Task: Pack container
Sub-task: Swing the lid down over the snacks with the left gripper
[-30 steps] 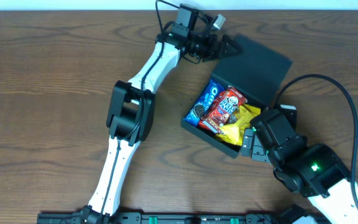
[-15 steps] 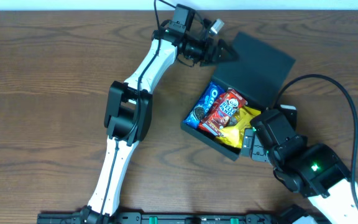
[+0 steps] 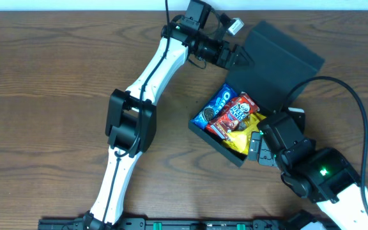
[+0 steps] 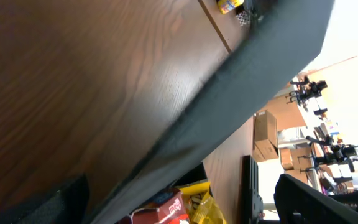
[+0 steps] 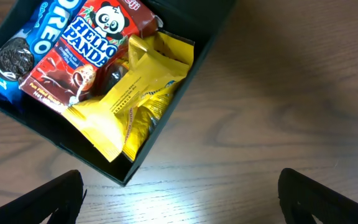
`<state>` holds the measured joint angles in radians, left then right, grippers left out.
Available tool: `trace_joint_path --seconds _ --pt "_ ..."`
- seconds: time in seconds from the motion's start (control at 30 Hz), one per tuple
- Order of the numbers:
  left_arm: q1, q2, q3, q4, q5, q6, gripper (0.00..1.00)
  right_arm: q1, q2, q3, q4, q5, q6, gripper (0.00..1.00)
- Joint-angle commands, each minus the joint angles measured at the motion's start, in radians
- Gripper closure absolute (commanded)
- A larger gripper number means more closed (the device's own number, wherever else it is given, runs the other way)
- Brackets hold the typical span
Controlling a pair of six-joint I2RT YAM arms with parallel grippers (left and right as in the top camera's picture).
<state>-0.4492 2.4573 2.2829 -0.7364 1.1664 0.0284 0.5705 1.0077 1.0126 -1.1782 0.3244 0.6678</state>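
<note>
Surface (image 3: 56, 83): dark brown wood grain, filling nearly all of the overhead frame; a pale wall strip (image 3: 43, 4) runs along the top edge.

Room: seen in the right of the left wrist frame, brightly lit, with stacked cardboard boxes (image 4: 266, 134); further detail is too small to tell.

Container (image 3: 225, 144): dark, matte, square box, right of centre in the overhead frame, turned diagonally. Its lid (image 3: 280, 54) is raised toward the upper right.

Contents: blue Oreo packet (image 3: 214, 105) at the left, red Hello Panda packet (image 3: 235, 115) in the middle, yellow packet (image 3: 245, 131) at the lower right, all inside the box and overlapping.

Left fingers (image 4: 42, 205): spread wide, at the left edge of the lid in the upper centre of the overhead frame. In the left wrist frame the lid's edge crosses diagonally between them; whether they touch it cannot be told.

Right fingers (image 5: 328, 199): spread wide, just beside the box's lower right corner. In the right wrist frame that corner sits low, just left of centre, with bare wood between them.
</note>
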Motion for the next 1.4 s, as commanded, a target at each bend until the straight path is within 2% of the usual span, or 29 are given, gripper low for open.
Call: trace_joint_path --seconds 0.0,0.17,0.37,0.63,0.77,0.97,1.2,1.37 --pt "-0.005 -0.087 0.024 -0.076 0.010 0.096 0.04 -0.008 -0.001 0.010 0.000 0.008 -0.011 0.01" --pt "-0.005 -0.152 0.024 -0.228 -0.067 0.205 0.04 -0.008 -0.001 0.010 0.000 0.008 -0.011 0.01" --pt "-0.006 -0.199 0.024 -0.349 -0.156 0.253 0.04 -0.008 -0.001 0.010 0.000 0.008 -0.011 0.01" --pt "-0.010 -0.278 0.023 -0.649 -0.294 0.422 0.04 -0.008 -0.001 0.010 0.000 0.008 -0.011 0.01" --pt "-0.010 -0.330 0.023 -0.713 -0.410 0.420 0.04 -0.008 -0.001 0.010 0.000 0.008 -0.011 0.01" --pt "-0.010 -0.439 0.023 -0.749 -0.505 0.407 0.04 -0.008 -0.001 0.010 0.000 0.008 -0.011 0.01" --pt "-0.010 -0.495 0.023 -0.694 -0.722 0.232 0.04 -0.008 -0.001 0.010 0.000 0.008 -0.011 0.01" --pt "-0.010 -0.525 0.023 -0.626 -0.740 0.177 0.05 -0.008 -0.001 0.010 0.000 0.008 -0.011 0.01"
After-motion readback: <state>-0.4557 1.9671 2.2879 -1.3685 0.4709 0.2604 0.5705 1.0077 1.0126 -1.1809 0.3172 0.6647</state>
